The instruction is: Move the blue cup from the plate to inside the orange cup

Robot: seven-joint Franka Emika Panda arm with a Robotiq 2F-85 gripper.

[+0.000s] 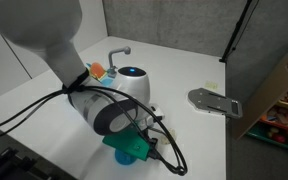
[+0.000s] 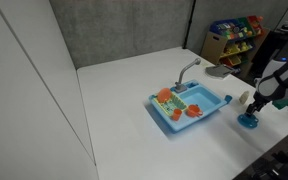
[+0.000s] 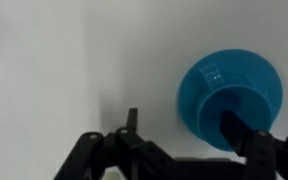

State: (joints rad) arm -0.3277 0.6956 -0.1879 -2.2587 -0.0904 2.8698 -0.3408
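The blue cup [image 3: 229, 92] stands on a plate on the white table and also shows in both exterior views [image 2: 249, 121] [image 1: 132, 150], under the arm near the table's front edge. My gripper [image 3: 184, 132] is open just above it. One finger is over the cup's rim and the other is over bare table beside it. In an exterior view the gripper [image 2: 254, 100] hangs right over the cup. Orange items [image 2: 165, 97] lie in the blue toy sink [image 2: 206, 113]; I cannot tell which is the orange cup. A blue plate shows under the cup.
The toy sink with a grey faucet [image 1: 118, 52] holds orange items. A flat grey object [image 1: 214, 102] lies on the table. A shelf of toys [image 2: 232, 38] stands beyond the table. My arm [image 1: 94, 100] blocks much of one exterior view.
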